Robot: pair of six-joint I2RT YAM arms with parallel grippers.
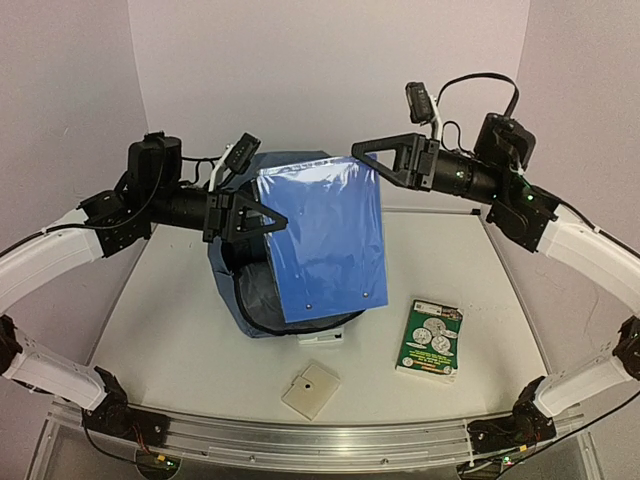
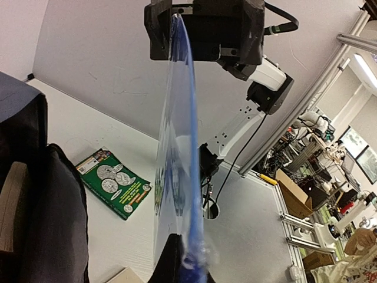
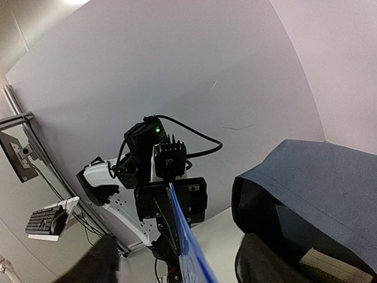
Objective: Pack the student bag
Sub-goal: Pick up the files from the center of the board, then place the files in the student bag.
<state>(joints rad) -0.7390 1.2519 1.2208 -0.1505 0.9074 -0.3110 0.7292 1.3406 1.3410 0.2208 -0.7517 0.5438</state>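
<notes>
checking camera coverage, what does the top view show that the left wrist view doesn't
Only top: the left arm, and the full face of the blue folder hanging over the student bag. Only left wrist: the folder edge-on, plus cluttered lab benches in the background. Both: folder, bag, green book and right gripper.

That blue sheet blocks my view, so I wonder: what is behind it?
Behind the blue sheet stands the student bag; its slate-blue fabric shows at the sheet's left, top and lower edges. The sheet covers most of the bag, but the wrist views show a book-like item inside.
</notes>
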